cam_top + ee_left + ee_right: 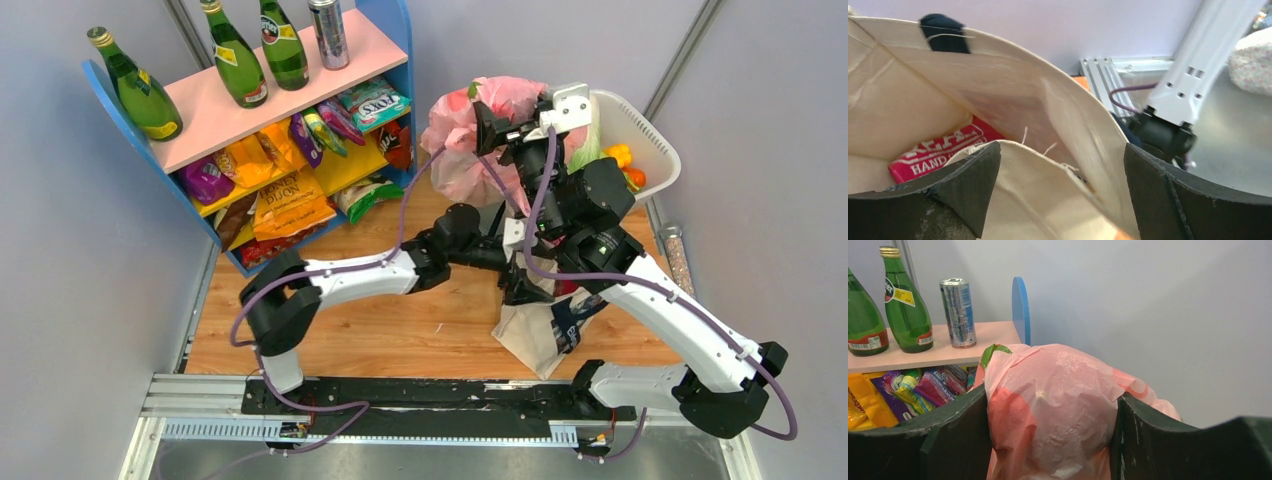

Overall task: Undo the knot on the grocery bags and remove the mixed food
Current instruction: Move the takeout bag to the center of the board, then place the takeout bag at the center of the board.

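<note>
Clamping 1 pink bag (1053, 410) in right end effector (1052, 396), left end effector (1062, 150) spread wide just outside 1 tote (908, 100), 3 bottles (237, 65)

Seen from above, the arms (470, 245) cover most of the canvas tote (530, 340). Inside the tote, a red packet (938, 150) shows only partly behind a cloth fold, its white print cut off.
</note>
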